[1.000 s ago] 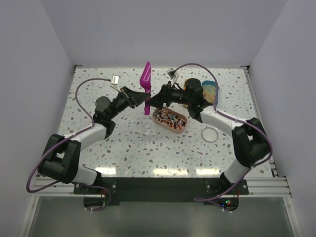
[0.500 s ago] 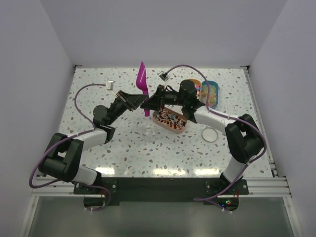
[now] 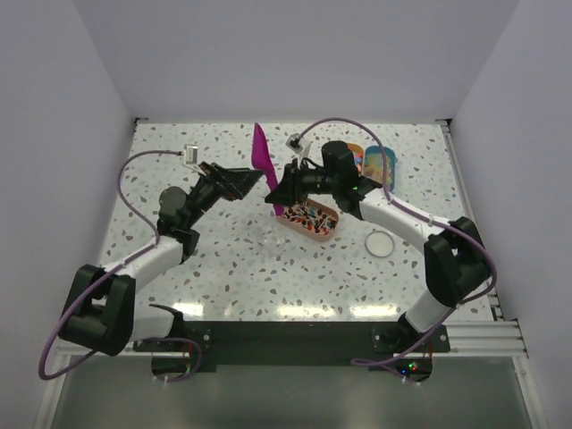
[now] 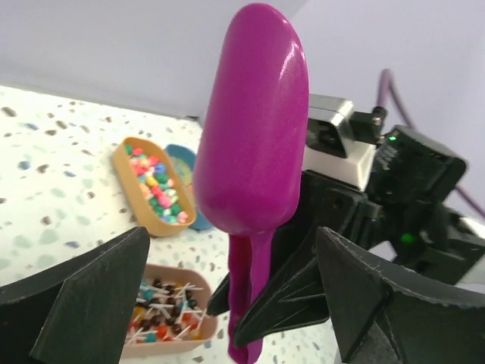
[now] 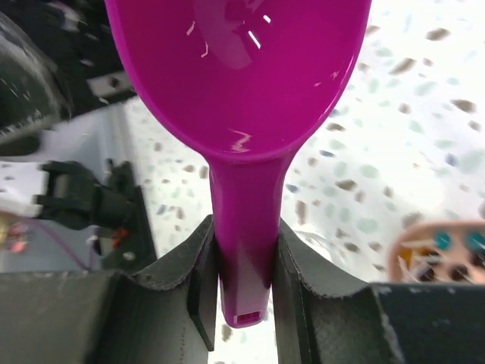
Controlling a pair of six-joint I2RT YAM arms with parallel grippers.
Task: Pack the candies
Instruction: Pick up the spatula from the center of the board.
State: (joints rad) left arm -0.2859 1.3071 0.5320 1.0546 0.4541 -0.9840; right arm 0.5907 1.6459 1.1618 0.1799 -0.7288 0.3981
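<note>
The speckled table (image 3: pixel 340 279) is carrying everything, and your two arms are meeting over its far half. Your right gripper (image 3: pixel 277 192) is squeezing the handle of the purple scoop (image 3: pixel 262 154). Its jaws are shut tight on the handle. The scoop is pointing up and its bowl is showing empty. Your left gripper (image 3: pixel 250 179) is hanging just left of the scoop with its fingers (image 4: pixel 76 303) spread wide, gripping nothing.

Filling the scoop is looking like the job in hand. To do it well, you are wanting the left gripper out of the way first, so nothing is bumping. Then you are tipping the bowl down, sliding it in low along the pink tray (image 3: pixel 337 223), and lifting slowly so no pieces are rolling off. The clear cup (image 3: pixel 268 238) is waiting just near and left of that tray, a short trip away.

The candies (image 3: pixel 308 217), the tiny dark ones, are lying in the pink tray. They are sitting just near and right of the right gripper, below it and not touching it. The bright candies (image 4: pixel 157 189) are sitting farther off in another tray, so you are leaving those alone.
</note>
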